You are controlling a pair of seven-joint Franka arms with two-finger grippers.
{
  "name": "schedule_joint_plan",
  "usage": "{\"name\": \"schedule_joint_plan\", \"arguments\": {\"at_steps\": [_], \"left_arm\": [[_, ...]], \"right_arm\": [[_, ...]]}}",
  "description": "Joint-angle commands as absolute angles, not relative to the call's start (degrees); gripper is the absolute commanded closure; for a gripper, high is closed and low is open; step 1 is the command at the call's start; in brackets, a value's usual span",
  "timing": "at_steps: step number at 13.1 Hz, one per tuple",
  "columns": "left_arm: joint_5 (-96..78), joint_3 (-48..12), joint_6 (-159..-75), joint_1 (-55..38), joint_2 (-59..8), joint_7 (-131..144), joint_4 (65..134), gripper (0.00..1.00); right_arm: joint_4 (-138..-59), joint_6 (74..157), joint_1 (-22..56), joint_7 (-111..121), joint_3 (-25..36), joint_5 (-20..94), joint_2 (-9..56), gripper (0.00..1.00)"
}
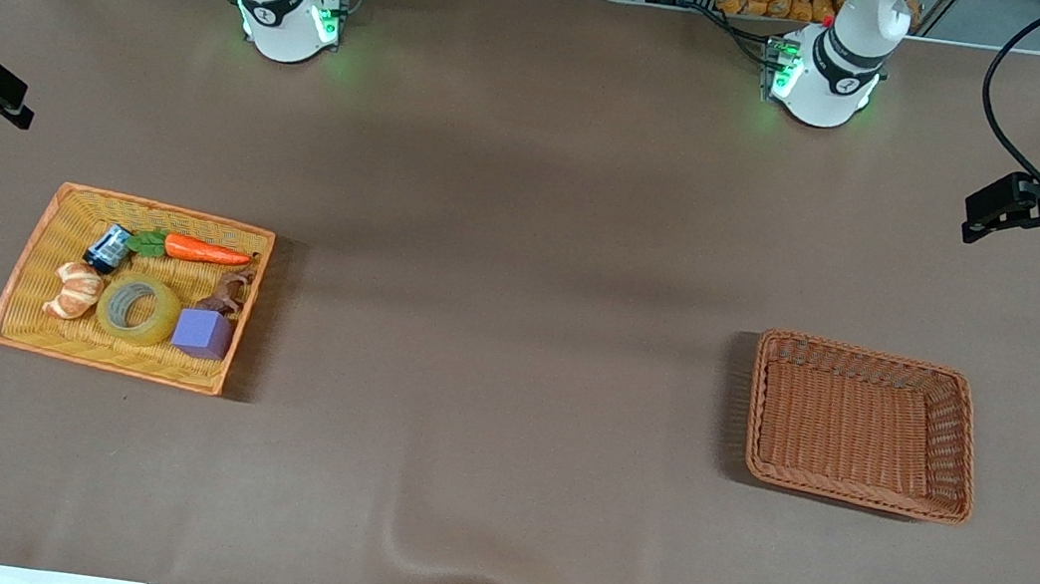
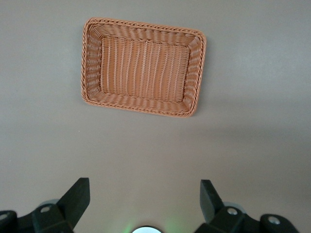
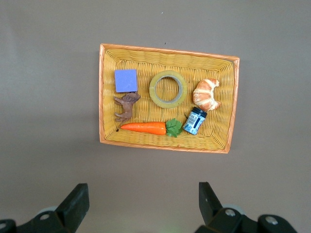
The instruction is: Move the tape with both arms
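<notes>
The tape [image 1: 139,309] is a yellowish translucent ring lying flat in the yellow basket [image 1: 140,204] toward the right arm's end of the table. In the right wrist view the tape [image 3: 168,89] lies between the purple cube and the croissant in the same basket [image 3: 165,48]. My right gripper [image 1: 12,105] is open and empty, high over the table's edge at that end, and also shows in its wrist view [image 3: 142,191]. My left gripper [image 1: 970,219] is open and empty over the table's other end; it also shows in its wrist view [image 2: 144,189].
In the yellow basket with the tape lie a purple cube [image 1: 202,333], a croissant [image 1: 75,290], a carrot [image 1: 204,250], a blue can [image 1: 108,248] and a brown toy animal [image 1: 228,291]. An empty brown wicker basket [image 1: 859,352] stands toward the left arm's end, also in the left wrist view [image 2: 143,65].
</notes>
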State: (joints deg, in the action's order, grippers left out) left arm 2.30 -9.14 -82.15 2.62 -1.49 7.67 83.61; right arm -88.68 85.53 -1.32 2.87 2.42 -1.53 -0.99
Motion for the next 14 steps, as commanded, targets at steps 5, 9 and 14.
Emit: {"name": "schedule_joint_plan", "arguments": {"at_steps": [5, 9, 14], "left_arm": [[1.76, -9.23, -81.74, 2.99, -3.33, 7.82, 80.17, 0.0], [1.32, -9.32, -81.74, 3.43, -3.69, 7.39, 79.89, 0.0], [1.23, -9.32, -82.7, 3.34, -3.69, 7.91, 80.33, 0.0]], "right_arm": [[-88.68, 85.25, -2.28, 2.9, 1.76, -1.76, -1.14, 0.0], [-89.21, 85.25, -3.16, 4.3, 1.85, -1.76, -0.79, 0.0], [-89.3, 85.69, -3.6, 4.48, 1.85, -1.76, 1.66, 0.0]]}}
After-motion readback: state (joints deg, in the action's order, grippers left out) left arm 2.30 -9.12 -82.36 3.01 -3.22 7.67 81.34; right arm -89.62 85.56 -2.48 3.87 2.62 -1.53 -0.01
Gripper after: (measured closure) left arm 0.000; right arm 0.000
